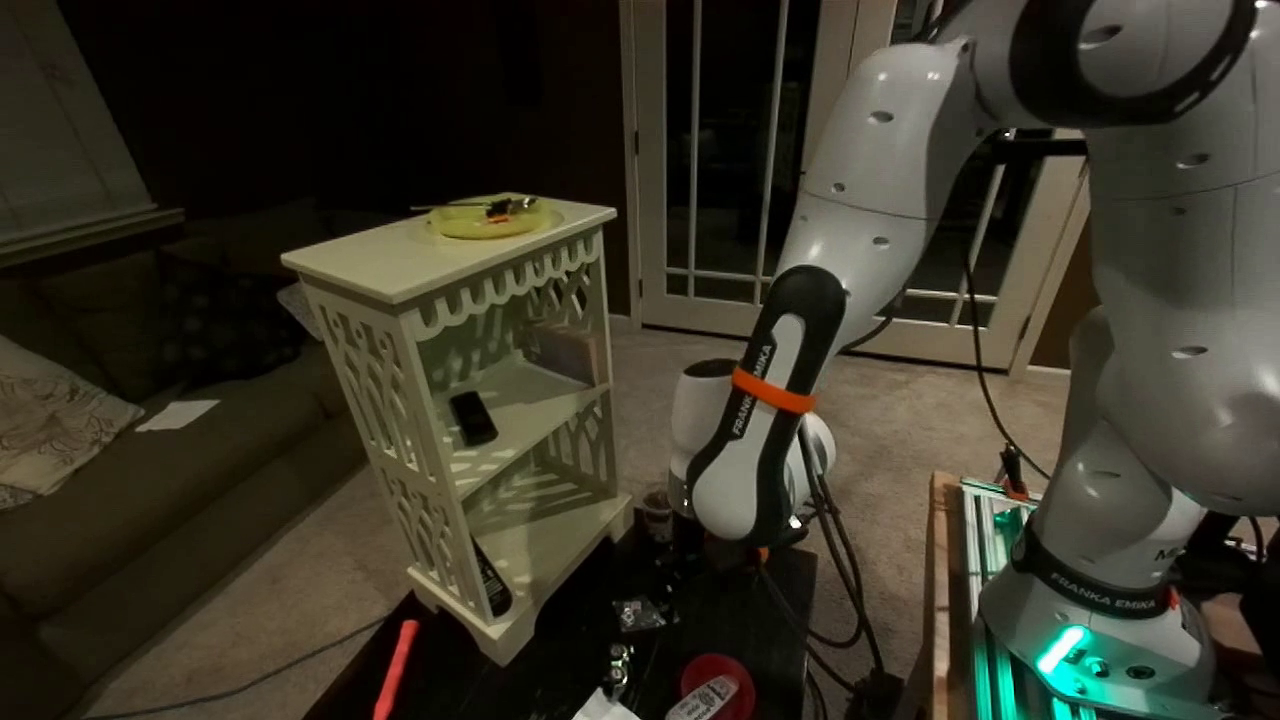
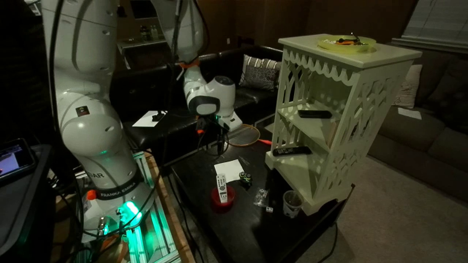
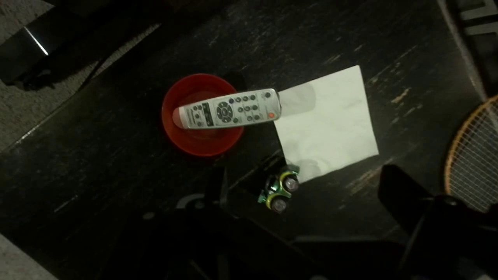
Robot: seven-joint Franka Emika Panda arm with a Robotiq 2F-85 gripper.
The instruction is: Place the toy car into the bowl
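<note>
Locate the toy car [image 3: 279, 190] on the black table [image 3: 116, 167], outside the red bowl [image 3: 202, 146] and just beside a corner of the white paper [image 3: 330, 120]. Treat contact between toy car and paper as probable only, given the dim wrist view. Find the gripper [image 3: 303, 175] above the table, with fingers [image 3: 400, 190] spread wide apart and, in the wrist view, with the toy car visible in the gap, lower down. Note the obstruction at the red bowl: a silver remote [image 3: 233, 111] laid across the opening, narrow end inside the rim, broad end projecting beyond it toward the paper. In an exterior view, identify a clear plastic packet [image 2: 260, 197] on the table, between the toy car and a cup [image 2: 292, 206]. Note the cup near the base of the pale shelf unit [image 2: 310, 128], a tall upright piece on the same table. Within the shelf unit, see a dark device [image 2: 314, 114] on the upper level and a black remote [image 2: 291, 151] on the lower. On top, see a yellow dish [image 2: 342, 49] with small items [image 2: 347, 42] inside. Identify an orange-framed racket [image 3: 472, 155] at the table's edge, well apart from the toy car and near the shelf unit
</note>
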